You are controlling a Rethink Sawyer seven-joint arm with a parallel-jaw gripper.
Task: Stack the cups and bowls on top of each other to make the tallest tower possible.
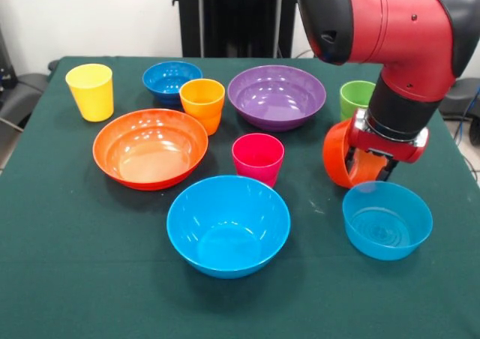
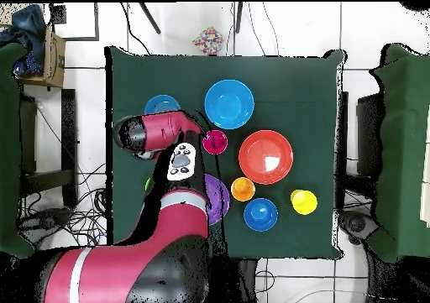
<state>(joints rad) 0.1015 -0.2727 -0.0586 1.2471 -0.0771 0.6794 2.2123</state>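
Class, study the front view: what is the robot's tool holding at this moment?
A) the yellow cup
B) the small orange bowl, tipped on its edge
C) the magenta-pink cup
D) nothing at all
B: in the front view the tool grips the small orange bowl, turned on its side above the table, next to the small light-blue bowl.

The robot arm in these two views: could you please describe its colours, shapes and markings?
The arm has glossy red rounded shells with black joint sections and small dark screw holes. A black cylindrical wrist leads to a red and silver block above the gripper. From overhead, a grey panel with dark buttons sits on it, and a pale band rings the lower segment.
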